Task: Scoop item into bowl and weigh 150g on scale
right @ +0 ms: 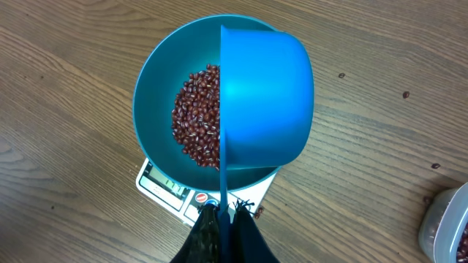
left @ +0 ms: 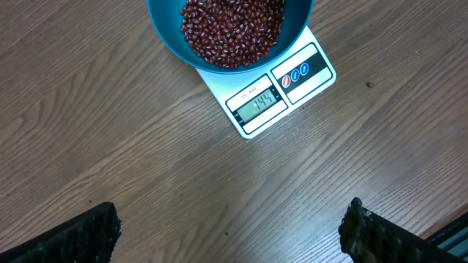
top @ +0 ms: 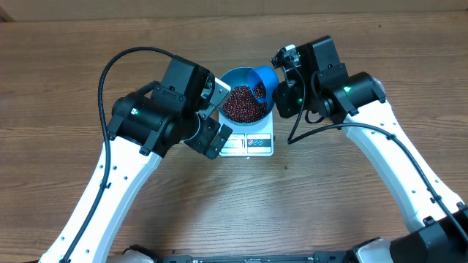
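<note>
The beans [top: 243, 104] lie heaped in the blue bowl [top: 228, 76], which stands on the white scale [top: 248, 144] in the middle of the table [top: 329, 204], between the two arms.

The right hand [right: 225, 219] is pressed together, pinching the thin handle of a blue scoop [right: 267, 95]. The scoop hangs tipped on its side over the right half of the bowl, just ahead of this hand. In the right wrist view the scoop's back covers that half of the beans and hides whatever it may hold.

The left hand [left: 230, 234] is spread wide and holds nothing. Its two dark fingertips [left: 80, 237] sit at the bottom corners of the left wrist view, above bare wood. The bowl and scale lie ahead of it, apart from it.

The bowl is cut off by the top edge of the left wrist view. The scale's display [left: 257, 102] faces this hand, and its digits look like 144, though they are small.

A clear tub [right: 446, 226] is cropped at the lower right corner of the right wrist view. A few stray beans [right: 341, 75] dot the wood to the right of the bowl. The bowl covers most of the scale, leaving the front panel showing.
</note>
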`<state>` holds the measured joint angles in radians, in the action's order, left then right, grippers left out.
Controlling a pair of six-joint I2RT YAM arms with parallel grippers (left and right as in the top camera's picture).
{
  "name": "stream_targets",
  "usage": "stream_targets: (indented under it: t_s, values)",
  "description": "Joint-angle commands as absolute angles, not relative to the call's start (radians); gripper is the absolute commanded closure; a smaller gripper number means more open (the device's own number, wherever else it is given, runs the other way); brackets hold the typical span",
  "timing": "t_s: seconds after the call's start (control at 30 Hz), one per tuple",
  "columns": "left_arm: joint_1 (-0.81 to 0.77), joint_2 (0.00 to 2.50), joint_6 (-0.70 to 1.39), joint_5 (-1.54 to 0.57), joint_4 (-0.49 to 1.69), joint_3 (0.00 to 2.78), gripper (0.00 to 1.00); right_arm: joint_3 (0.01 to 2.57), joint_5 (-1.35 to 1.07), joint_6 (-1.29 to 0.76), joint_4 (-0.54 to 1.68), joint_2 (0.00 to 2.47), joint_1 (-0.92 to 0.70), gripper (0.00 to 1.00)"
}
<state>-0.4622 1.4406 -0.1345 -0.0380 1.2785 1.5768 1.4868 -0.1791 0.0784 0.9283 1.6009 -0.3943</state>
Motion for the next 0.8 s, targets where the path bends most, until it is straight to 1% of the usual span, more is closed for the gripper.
stream_targets:
  t_s: [0.0,0.07,0.1,0.17,0.23,0.3,0.33,0.77]
  values:
    - [-0.458,1.438,-0.15,-0.049,1.278,1.575,0.0,1.518,-0.177,0.071,0.921,1.579,-0.399,0.96]
    - [-0.458,1.438,-0.15,-0.049,1.278,1.575,0.0,1.518,-0.197,0.078,0.926,1.579,-0.399,0.96]
    - [-0.458,1.438,-0.15,-0.049,1.278,1.575,0.01,1.518,-0.266,0.144,0.937,1.579,-0.399,0.96]
    - [-0.458,1.438,-0.15,-0.049,1.278,1.575,0.01,1.518,-0.304,0.192,0.945,1.579,-0.399,0.96]
    - [-0.458,1.438,-0.15,-0.049,1.278,1.575,0.0,1.518,-0.263,0.178,0.938,1.579,-0.399,0.96]
    - [-0.458,1.438,-0.15,-0.049,1.278,1.575,0.01,1.518,-0.171,0.085,0.923,1.579,-0.399,0.96]
    - [-0.458,1.438,-0.15,-0.049,1.278,1.575,0.0,1.518,-0.16,0.071,0.922,1.579,-0.399,0.96]
    - [-0.458,1.438,-0.15,-0.049,1.278,1.575,0.01,1.518,-0.162,0.071,0.926,1.579,-0.399,0.96]
